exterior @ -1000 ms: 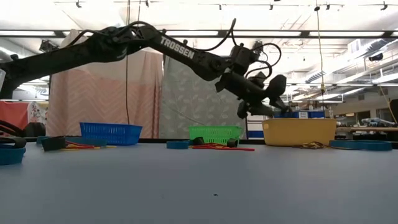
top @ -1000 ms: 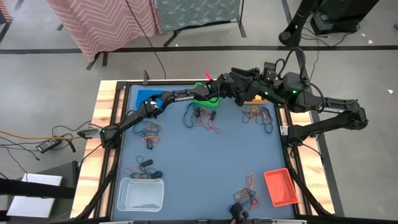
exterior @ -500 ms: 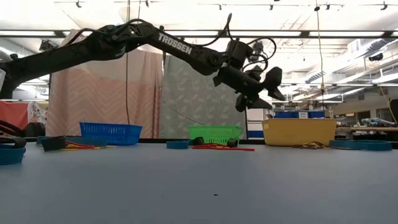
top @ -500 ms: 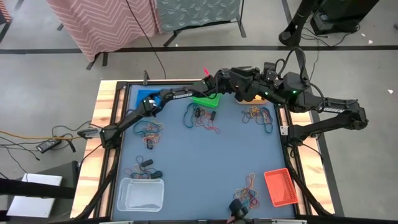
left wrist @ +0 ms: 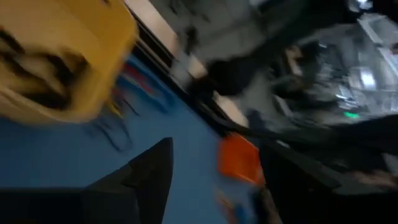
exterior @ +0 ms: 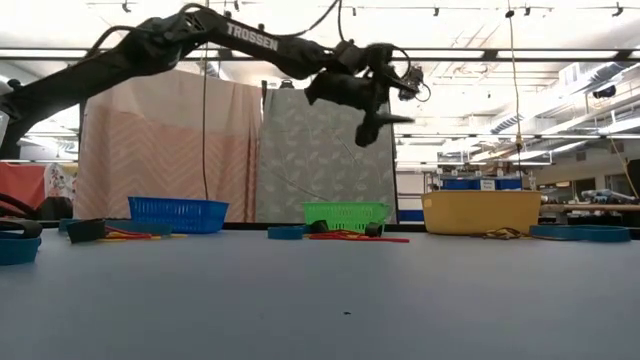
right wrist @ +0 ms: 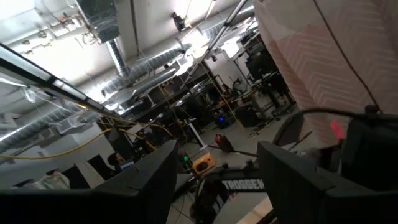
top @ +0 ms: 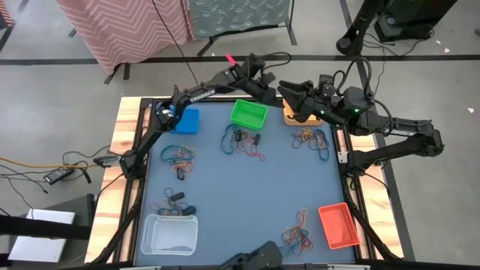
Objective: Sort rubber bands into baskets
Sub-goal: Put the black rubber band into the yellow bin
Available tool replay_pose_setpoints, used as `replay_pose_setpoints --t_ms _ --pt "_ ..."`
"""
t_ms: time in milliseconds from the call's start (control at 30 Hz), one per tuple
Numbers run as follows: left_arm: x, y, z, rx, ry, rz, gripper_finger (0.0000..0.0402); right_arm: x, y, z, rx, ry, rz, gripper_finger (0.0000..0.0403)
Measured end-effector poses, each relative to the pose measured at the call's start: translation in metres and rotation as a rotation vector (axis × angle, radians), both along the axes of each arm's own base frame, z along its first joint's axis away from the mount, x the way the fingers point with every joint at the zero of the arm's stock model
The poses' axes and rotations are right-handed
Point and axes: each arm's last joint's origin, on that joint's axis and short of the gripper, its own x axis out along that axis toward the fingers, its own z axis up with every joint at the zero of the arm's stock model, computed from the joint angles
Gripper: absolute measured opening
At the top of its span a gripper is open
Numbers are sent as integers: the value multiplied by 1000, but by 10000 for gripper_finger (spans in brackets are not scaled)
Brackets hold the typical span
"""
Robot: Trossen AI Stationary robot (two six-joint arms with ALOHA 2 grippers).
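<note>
Hanging high above the far edge near the green basket (top: 248,114), the left hand (top: 264,87) has its fingers apart and empty, the right hand (top: 291,92) likewise parted over the yellow-orange basket (exterior: 482,212), while rubber bands (top: 242,141) lie in clusters across the surface (top: 247,195), apparently awaiting pickup.

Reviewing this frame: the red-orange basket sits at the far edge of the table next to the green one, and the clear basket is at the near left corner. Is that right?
Not quite. The high view shows the red-orange basket at the near right corner, well away from the green basket. The clear basket is at the near left corner, as stated.
</note>
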Motion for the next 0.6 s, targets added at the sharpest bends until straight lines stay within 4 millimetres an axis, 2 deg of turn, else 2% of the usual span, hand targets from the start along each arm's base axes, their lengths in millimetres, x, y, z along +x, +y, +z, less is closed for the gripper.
replay_pose_setpoints --t_ms 167,300,500,600 --pt "-10 -5 11 -8 11 -48 240 0 0 1 -2 -11 2 231" --pt "-21 -18 22 48 60 -83 240 -1 0 2 -4 -22 1 231" --pt "-49 -53 36 376 352 -30 240 -1 0 2 -2 -22 -4 231" --pt "-58 -76 48 478 366 -6 240 -1 0 2 -2 -22 -4 231"
